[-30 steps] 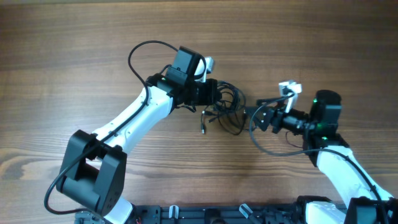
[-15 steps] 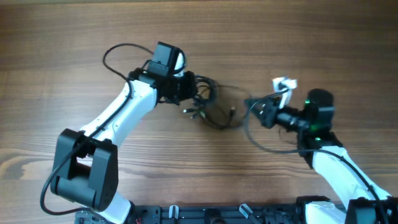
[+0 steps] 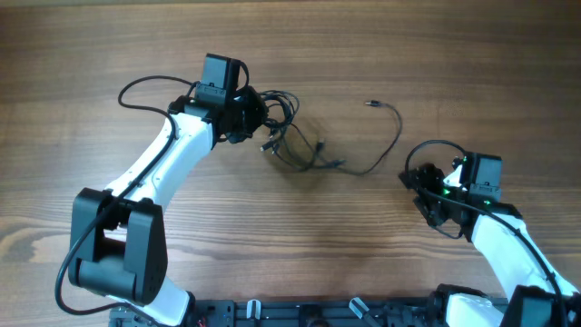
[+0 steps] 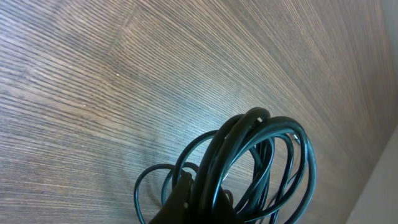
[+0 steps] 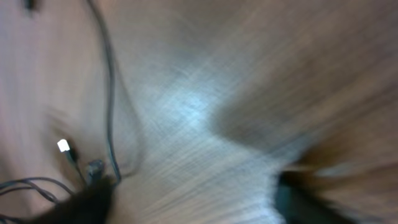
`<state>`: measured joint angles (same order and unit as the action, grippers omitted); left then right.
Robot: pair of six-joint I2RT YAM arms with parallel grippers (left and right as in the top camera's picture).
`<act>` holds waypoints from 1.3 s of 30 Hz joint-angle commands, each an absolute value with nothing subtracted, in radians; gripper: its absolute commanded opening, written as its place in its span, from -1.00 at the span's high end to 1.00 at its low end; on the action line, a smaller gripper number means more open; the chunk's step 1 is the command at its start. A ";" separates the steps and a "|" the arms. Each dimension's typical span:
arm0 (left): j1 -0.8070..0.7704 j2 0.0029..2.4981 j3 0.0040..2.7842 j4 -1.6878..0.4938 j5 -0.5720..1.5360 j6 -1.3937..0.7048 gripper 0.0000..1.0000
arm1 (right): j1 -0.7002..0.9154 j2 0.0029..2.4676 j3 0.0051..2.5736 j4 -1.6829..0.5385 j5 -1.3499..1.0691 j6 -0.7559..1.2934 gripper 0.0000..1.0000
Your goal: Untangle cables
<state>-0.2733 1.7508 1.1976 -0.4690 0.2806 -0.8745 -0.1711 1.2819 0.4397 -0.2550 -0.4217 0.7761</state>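
Note:
The cables (image 3: 283, 136) are a bunch of thin dark loops just right of my left gripper (image 3: 252, 116), which is shut on them. In the left wrist view the loops (image 4: 264, 155) rise from between the closed jaws (image 4: 200, 198). One freed cable (image 3: 386, 145) trails right from the bunch and curves up to a small plug end (image 3: 370, 104). My right gripper (image 3: 420, 187) is low on the right, apart from that cable, with nothing in it. The right wrist view is blurred; its fingers (image 5: 193, 199) are spread wide, and thin cable (image 5: 111, 106) lies ahead on the wood.
The brown wooden table (image 3: 436, 54) fills the view. A thicker black arm cable (image 3: 145, 86) loops beside the left arm, and another loops by the right wrist (image 3: 427, 150). The arm bases stand at the front edge (image 3: 300, 313).
My left gripper has pulled the bunch up and to the left. My right gripper has let go of the cable end and drawn back down and right. One cable now lies stretched out.

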 commanded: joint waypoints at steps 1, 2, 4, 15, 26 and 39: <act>-0.273 1.758 1.195 -0.456 0.321 -0.841 0.92 | -0.170 1.286 0.437 -0.175 -0.561 0.593 -0.99; -0.274 1.758 1.195 -0.446 0.382 -0.786 0.92 | -0.170 1.286 0.437 -0.100 -0.719 0.505 -0.99; -0.284 1.758 1.195 -0.421 0.515 -0.658 0.92 | -0.170 1.286 0.437 0.070 -1.028 0.376 -1.00; -0.335 1.758 1.195 -0.269 0.878 -0.844 0.92 | 0.044 1.286 0.437 0.323 -1.016 0.303 -1.00; -0.436 1.758 1.195 -0.249 0.883 -1.086 0.92 | 0.216 1.286 0.437 0.416 -0.509 0.421 -0.58; -0.213 1.758 1.195 -0.232 1.073 -1.072 0.11 | 0.216 1.285 0.437 0.272 -0.427 0.476 0.91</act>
<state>-0.2855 1.7618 1.1931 -0.2356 1.0222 -1.1046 0.2287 1.2839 0.4400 0.2768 -0.4774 0.4530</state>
